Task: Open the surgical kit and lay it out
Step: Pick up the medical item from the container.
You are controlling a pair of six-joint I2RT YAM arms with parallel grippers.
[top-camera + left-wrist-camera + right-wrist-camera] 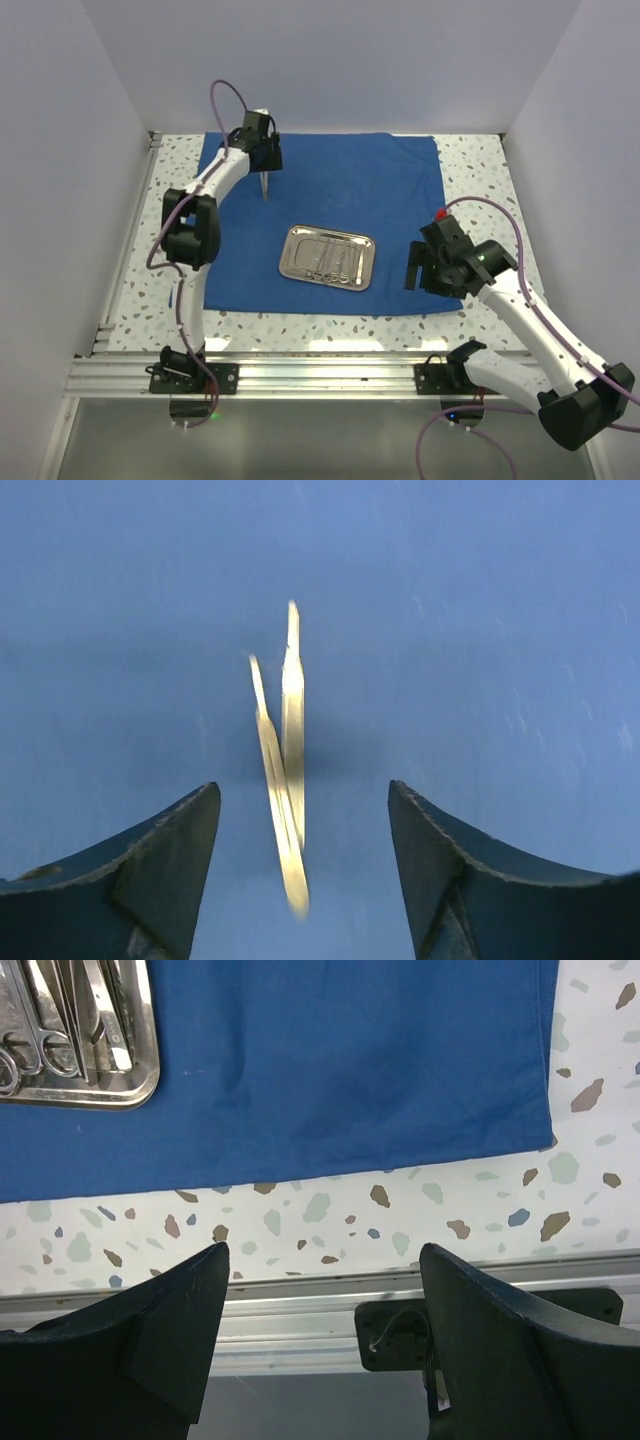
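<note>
Tweezers [265, 186] lie flat on the blue cloth [330, 180], directly under the left gripper [265, 168] near the cloth's far left corner in the overhead view. The steel tray [358, 246] sits mid-cloth, well apart, with other instruments [325, 258] lying in it. The right gripper [418, 275] hangs over the cloth's near right edge.

From the left wrist, both fingers [150, 865] are spread wide. The tweezers [285, 770] lie on the cloth below, seen between them, touching neither and slightly blurred, so nothing grips them.

From the right wrist, the jaws gape with nothing between them. Below lie the cloth's edge, the speckled table [330, 1215] and one tray corner.

Lying flat, the tweezers cannot topple.
</note>
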